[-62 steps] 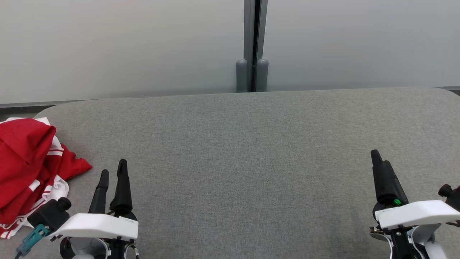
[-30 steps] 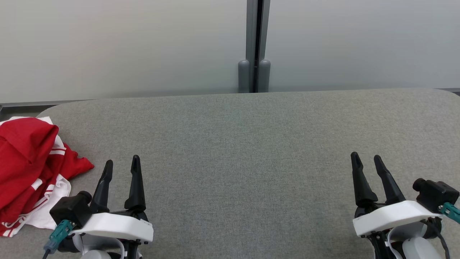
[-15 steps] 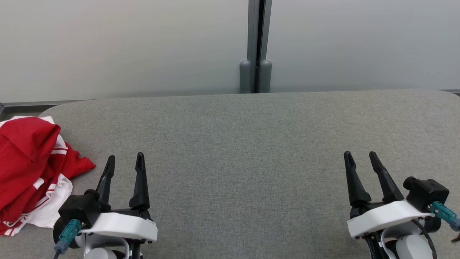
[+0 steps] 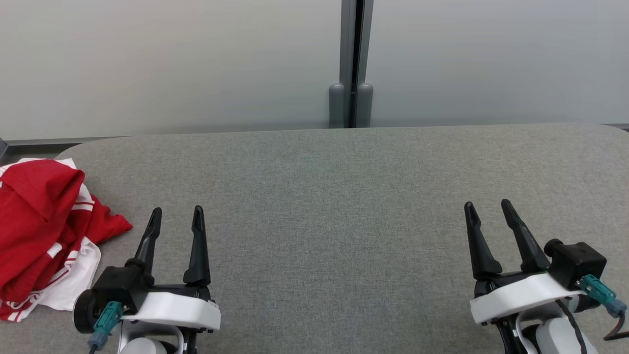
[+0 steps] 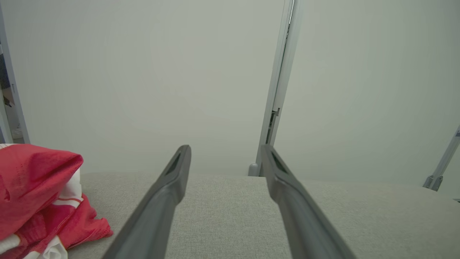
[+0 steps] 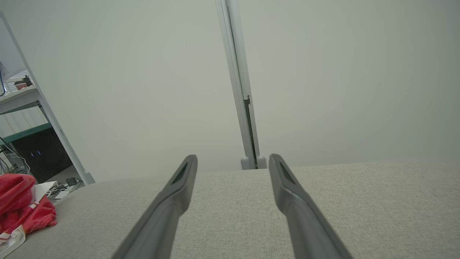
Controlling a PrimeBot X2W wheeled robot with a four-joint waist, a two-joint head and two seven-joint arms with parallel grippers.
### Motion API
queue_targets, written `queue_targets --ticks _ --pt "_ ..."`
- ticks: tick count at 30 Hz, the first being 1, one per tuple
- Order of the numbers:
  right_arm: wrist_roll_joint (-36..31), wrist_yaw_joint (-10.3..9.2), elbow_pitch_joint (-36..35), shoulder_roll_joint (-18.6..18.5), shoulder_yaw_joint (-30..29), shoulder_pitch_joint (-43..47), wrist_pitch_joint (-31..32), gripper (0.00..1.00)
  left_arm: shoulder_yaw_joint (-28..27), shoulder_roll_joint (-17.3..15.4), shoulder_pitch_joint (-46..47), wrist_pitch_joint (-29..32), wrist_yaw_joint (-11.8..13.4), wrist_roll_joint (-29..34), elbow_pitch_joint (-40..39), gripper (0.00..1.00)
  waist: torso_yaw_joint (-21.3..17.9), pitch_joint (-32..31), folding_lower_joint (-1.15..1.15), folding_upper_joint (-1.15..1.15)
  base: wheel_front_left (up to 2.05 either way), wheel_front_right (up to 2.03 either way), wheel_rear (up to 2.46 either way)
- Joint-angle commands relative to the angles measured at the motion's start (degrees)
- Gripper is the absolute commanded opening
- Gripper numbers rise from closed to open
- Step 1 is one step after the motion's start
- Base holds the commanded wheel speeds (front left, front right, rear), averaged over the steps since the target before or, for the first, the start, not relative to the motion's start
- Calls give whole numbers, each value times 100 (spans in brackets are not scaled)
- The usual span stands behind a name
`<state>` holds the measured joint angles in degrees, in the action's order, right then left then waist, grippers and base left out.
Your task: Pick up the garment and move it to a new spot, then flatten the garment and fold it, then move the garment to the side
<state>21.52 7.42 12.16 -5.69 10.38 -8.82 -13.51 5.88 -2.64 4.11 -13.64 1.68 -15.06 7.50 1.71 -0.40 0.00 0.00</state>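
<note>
Both wrists have rolled level since two seconds ago | left gripper point(image 4: 177, 210) fingers apart, empty | right gripper point(image 4: 487, 203) fingers apart, empty | garment point(image 4: 39, 216) crumpled at left edge of table point(image 4: 319, 196), untouched | judged: ready pose, left arm nearest for pickup

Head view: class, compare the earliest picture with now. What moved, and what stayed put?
Both wrists rolled: the left end effector and right end effector now show their open fingers side by side, each further inward. Nothing was gripped. The red garment stayed crumpled at the left edge of the table.
</note>
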Motion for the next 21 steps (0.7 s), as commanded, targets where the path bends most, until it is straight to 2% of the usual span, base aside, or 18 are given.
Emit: queue_targets --ticks 1,13,21 --pt "-104 12 -28 -50 25 -48 -64 100 21 -35 107 -51 50 138 -45 100 4 -6 0 0 0 0 0" --pt "-410 12 -20 -59 113 -79 -181 100 107 -39 122 -159 87 463 -74 100 31 -12 0 0 0 0 0" --pt "-383 12 28 -68 132 -83 -176 100 126 -38 113 -153 95 400 -59 100 32 -21 0 0 0 0 0"
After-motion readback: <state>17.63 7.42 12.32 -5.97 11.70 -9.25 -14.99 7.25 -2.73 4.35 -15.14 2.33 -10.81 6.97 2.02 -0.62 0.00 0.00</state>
